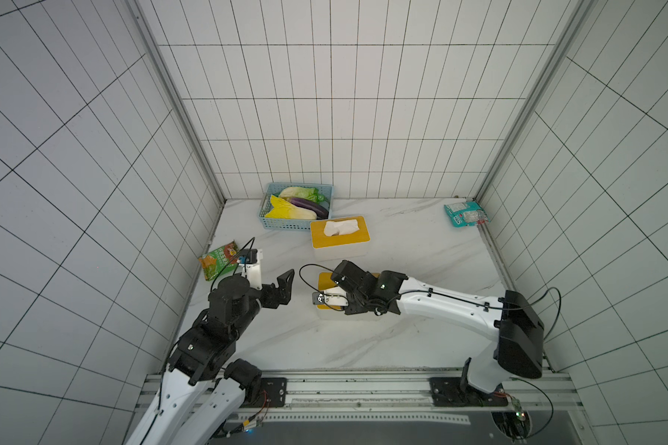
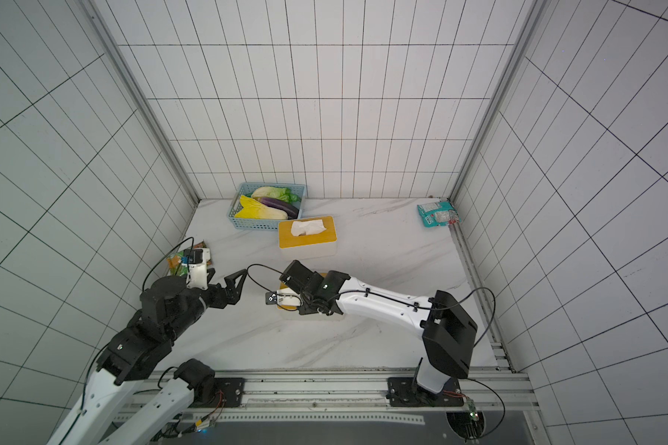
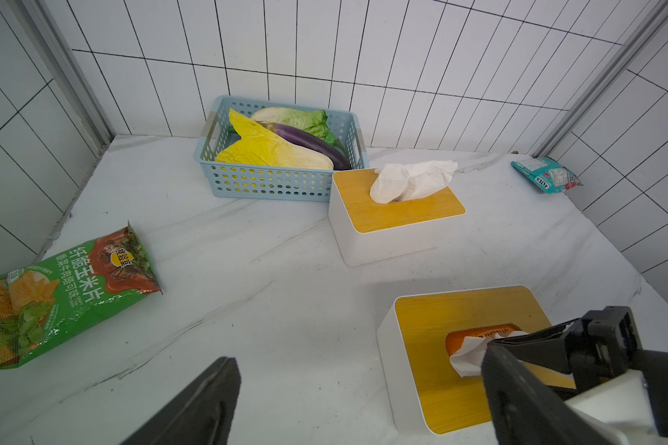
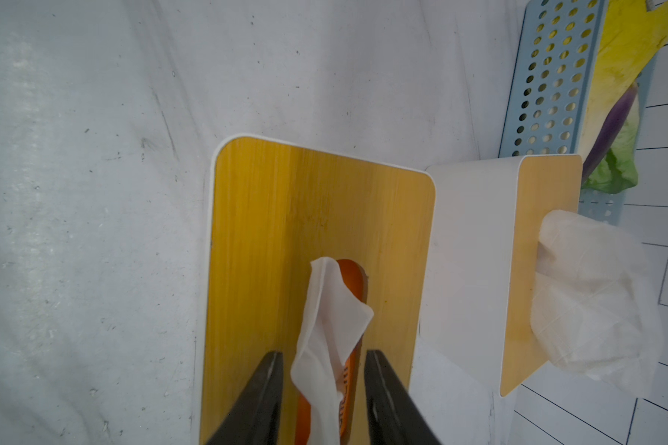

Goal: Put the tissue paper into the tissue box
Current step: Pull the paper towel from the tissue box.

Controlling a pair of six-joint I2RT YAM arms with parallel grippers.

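Two white tissue boxes with yellow wooden lids stand on the marble table. From the slot of the near box (image 4: pixel 263 215) (image 3: pixel 425 346) a white tissue sheet (image 4: pixel 324 304) (image 3: pixel 465 354) sticks up. My right gripper (image 4: pixel 324 352) hangs over that slot, open, one finger on each side of the sheet and neither touching it. The far box (image 1: pixel 340 240) (image 3: pixel 386 215) has a bunched tissue (image 1: pixel 340 226) (image 3: pixel 413 181) standing out of its lid. My left gripper (image 3: pixel 359 358) (image 1: pixel 270 277) is wide open and empty above the table, left of the near box.
A blue perforated basket (image 1: pixel 265 219) with toy vegetables stands at the back, touching the far box. A green snack bag (image 1: pixel 218 260) lies by the left wall. A teal packet (image 1: pixel 465 214) lies in the back right corner. Tiled walls enclose three sides.
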